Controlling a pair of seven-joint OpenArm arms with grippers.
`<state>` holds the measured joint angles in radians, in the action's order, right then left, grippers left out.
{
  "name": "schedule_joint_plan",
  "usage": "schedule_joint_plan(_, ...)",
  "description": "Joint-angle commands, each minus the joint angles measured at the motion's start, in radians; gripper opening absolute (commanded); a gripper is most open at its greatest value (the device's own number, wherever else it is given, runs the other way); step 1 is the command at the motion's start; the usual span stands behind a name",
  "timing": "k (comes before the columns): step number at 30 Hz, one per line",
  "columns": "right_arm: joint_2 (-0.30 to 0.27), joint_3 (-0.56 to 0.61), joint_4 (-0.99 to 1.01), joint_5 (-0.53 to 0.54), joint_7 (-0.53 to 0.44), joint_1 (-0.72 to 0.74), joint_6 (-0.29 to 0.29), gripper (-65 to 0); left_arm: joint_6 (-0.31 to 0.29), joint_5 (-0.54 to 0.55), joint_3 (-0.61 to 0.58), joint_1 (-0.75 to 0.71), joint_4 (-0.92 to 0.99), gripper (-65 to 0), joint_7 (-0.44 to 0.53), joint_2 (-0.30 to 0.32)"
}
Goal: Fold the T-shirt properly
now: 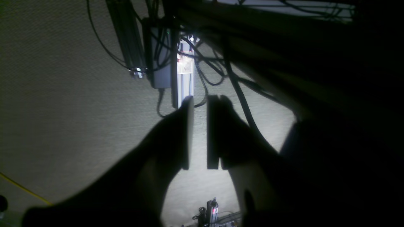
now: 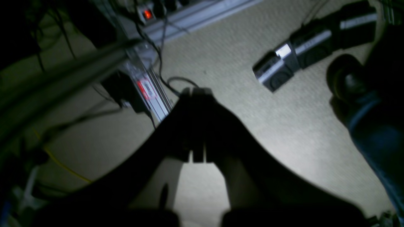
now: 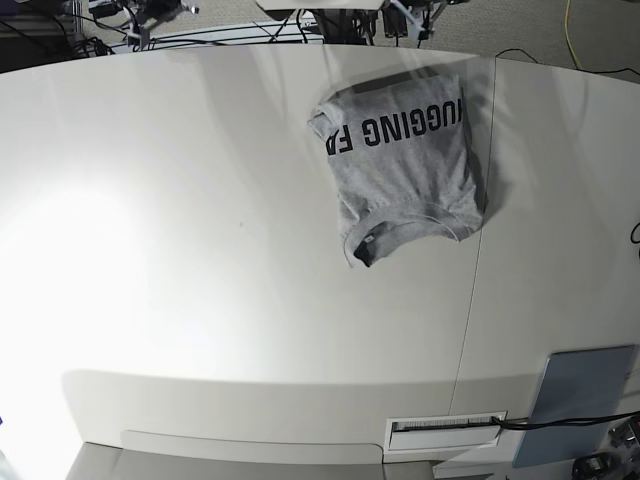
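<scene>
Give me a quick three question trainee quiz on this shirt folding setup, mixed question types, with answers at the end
1. True or false: the T-shirt lies spread flat with both sleeves out.
2. Which gripper's jaws stand slightly apart? A) left gripper B) right gripper
3. Fill in: the blue-grey pad sits at the table's near ____ corner in the base view.

Key:
1. False; it is folded into a compact bundle, lettering showing.
2. A; the right one is shut and empty.
3. Right.
</scene>
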<state>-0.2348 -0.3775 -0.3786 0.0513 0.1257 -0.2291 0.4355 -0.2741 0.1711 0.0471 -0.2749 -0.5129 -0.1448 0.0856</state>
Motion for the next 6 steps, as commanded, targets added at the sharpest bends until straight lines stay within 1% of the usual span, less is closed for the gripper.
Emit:
schedule_joint_plan(1, -0.007, -0.002, 0.001, -0.011, -0.005, -0.008, 0.003, -65.0, 0.007, -0.013, 0.001, 0.009, 0.014, -55.9, 0.003, -0.003)
schedule_joint_plan(2, -0.005, -0.002, 0.001, -0.026, -0.007, -0.006, 0.002, -65.0, 0.017, -0.026, 0.001, 0.02, 0.034, -55.9, 0.004, -0.006)
schedule_joint_plan(6, -0.005, -0.002, 0.001, -0.043, -0.024, -0.006, 0.002, -65.0, 0.016, -0.03, 0.001, 0.04, 0.077, -55.9, 0.004, -0.006)
